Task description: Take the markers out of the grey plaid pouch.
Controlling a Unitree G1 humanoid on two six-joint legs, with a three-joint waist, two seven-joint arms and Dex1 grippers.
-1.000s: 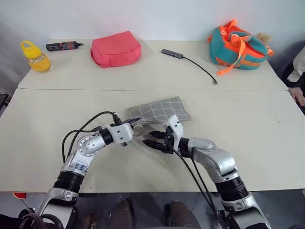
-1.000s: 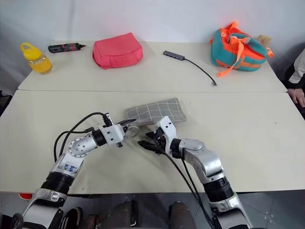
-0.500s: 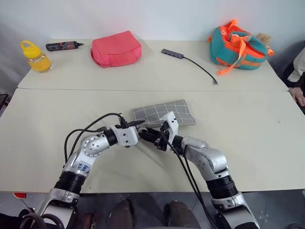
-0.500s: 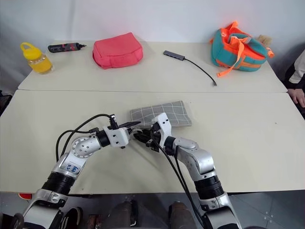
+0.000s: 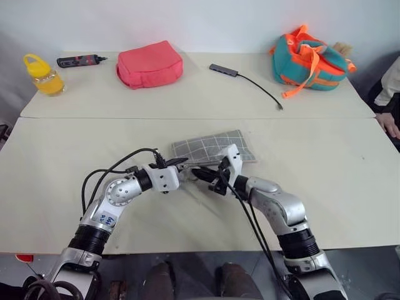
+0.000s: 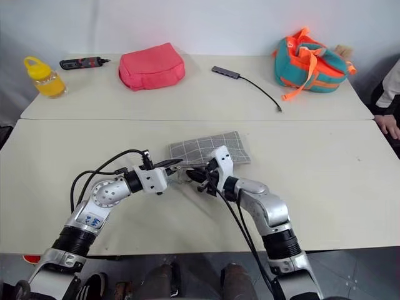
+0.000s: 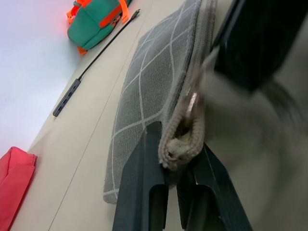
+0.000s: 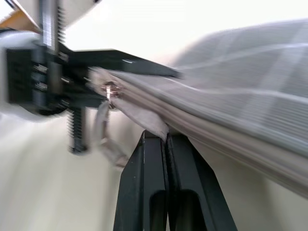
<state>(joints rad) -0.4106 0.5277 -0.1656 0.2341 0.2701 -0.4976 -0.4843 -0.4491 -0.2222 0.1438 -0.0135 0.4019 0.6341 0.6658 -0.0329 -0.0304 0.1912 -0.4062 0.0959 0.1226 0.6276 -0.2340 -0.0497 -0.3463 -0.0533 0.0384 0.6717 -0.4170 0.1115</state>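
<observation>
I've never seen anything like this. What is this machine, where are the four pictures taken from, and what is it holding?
It is a two-armed robot. Two pictures come from cameras in its head, looking down at the table; two come from cameras on its wrists. The left gripper is shut on the end of the grey pouch. The right gripper is shut on a fabric tab by the pouch's zip. Farther back lie a yellow bottle, a black-and-red gadget, a pink pouch, a USB hub and a teal bag.
</observation>
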